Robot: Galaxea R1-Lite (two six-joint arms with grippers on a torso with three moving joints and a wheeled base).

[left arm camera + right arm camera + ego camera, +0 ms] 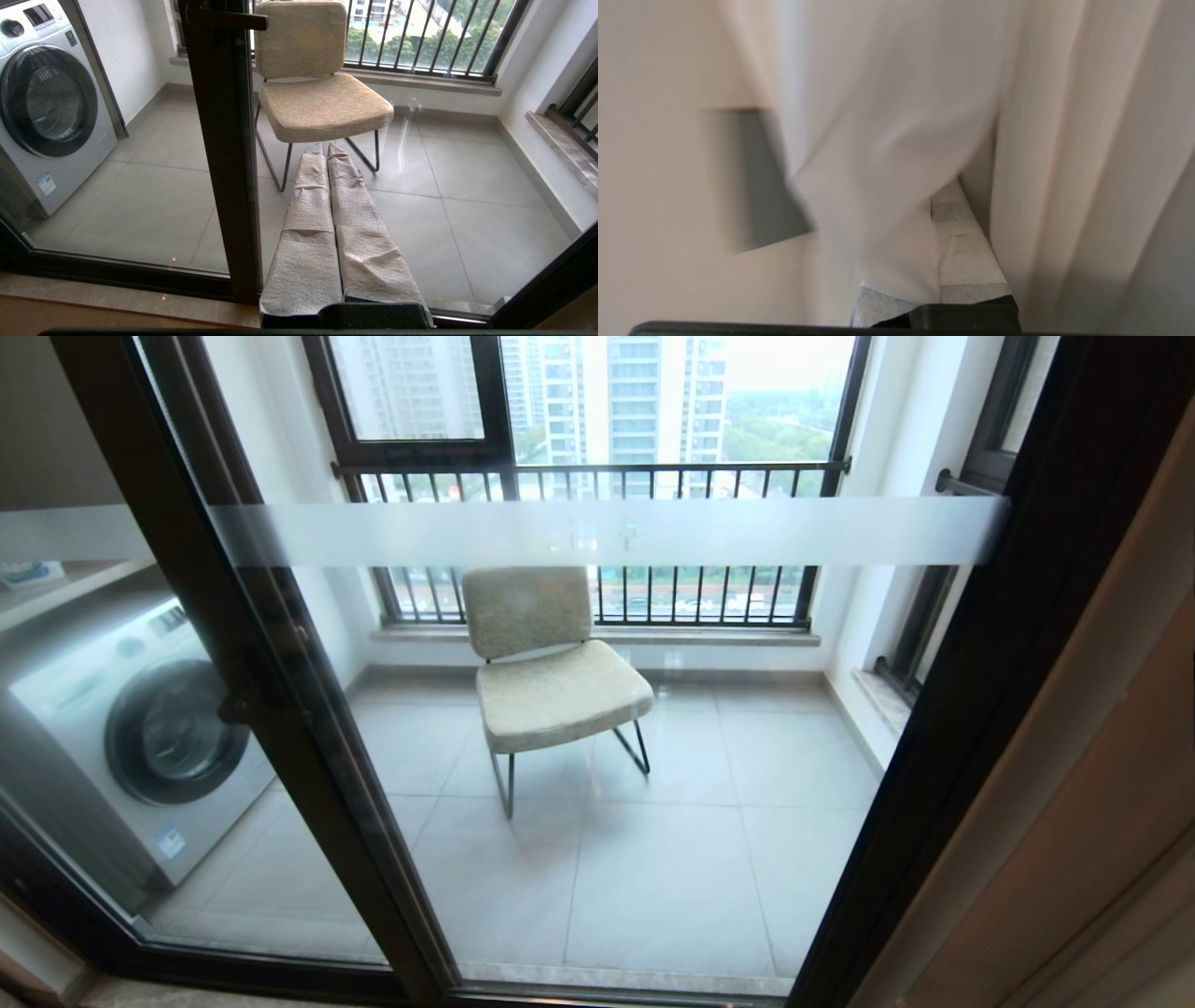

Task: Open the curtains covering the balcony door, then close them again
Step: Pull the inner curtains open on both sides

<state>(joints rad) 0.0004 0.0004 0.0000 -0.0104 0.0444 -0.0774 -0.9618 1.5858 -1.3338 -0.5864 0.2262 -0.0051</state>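
Currently: balcony door [597, 532] uncovered, curtains [887, 116] bunched at three o'clock. Right gripper [945, 193] buried among folds, fingers together; left gripper [327, 151] parked, fingers together. Closing step likely; next, drag cloth toward nine o'clock.

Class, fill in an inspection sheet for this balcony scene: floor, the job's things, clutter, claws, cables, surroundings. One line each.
Surface: grey tiled balcony floor, bare and glossy.
Job's things: balcony door uncovered in the head view; curtains, white sheer and cream cloth, bunched close around the right claw.
Clutter: chair and washing machine behind the glass.
Claws: left claw shut, empty, pointing at the door; right claw shut, buried in curtain folds, grip on cloth unclear.
Cables: nothing seen.
Surroundings: railed window, tower blocks beyond.
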